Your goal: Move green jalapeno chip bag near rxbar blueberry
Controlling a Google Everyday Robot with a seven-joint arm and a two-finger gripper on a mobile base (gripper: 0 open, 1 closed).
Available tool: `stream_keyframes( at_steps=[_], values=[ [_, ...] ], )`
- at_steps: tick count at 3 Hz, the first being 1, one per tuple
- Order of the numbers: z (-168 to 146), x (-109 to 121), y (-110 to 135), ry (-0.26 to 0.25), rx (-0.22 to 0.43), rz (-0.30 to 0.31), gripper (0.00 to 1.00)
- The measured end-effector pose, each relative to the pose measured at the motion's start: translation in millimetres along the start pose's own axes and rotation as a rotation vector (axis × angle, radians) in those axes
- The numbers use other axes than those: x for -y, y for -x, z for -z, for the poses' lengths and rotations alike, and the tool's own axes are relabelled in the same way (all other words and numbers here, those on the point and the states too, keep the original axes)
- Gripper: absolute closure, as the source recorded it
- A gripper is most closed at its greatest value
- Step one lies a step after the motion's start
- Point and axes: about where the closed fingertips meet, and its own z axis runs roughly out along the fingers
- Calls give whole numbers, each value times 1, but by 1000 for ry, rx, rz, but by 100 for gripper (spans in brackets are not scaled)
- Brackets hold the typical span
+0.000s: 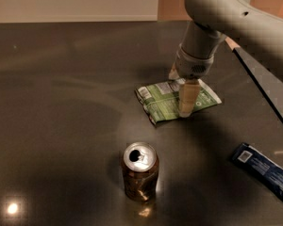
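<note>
Dark glossy counter (61, 102) w/ a pale wall strip along the back, and we're right on the action. Tool (184, 105) is down at centre-right, pointing straight at the counter, its pale tip planted on the green jalapeno chip bag (161, 103). Apart or clamped? Apart, the fingers have a wide gap between them. The grey arm (226, 18) comes in from the top-right corner, big and bulky, elbow up high.

Bag lies flat and crinkled under the tool, white label panel toward the back, white edges showing, one corner poking out to the right of the tool.

Moving out: brown soda can (140, 171) stands upright toward the front, below-left of the bag, opened top facing up, clearly apart from it. Over at the right edge, near the front, there's the rxbar blueberry (264, 170), dark blue, lying flat on a diagonal, small white square at its left end. Bar and bag are well apart, open counter btwn them. Bright light spot (12, 207) glints front-left.
</note>
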Motion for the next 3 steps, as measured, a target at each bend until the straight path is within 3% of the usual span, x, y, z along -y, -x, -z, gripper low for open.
stream_keyframes(
  at_steps=[3],
  values=[
    [14, 0, -2, -15, -7, -4, 88]
  ],
)
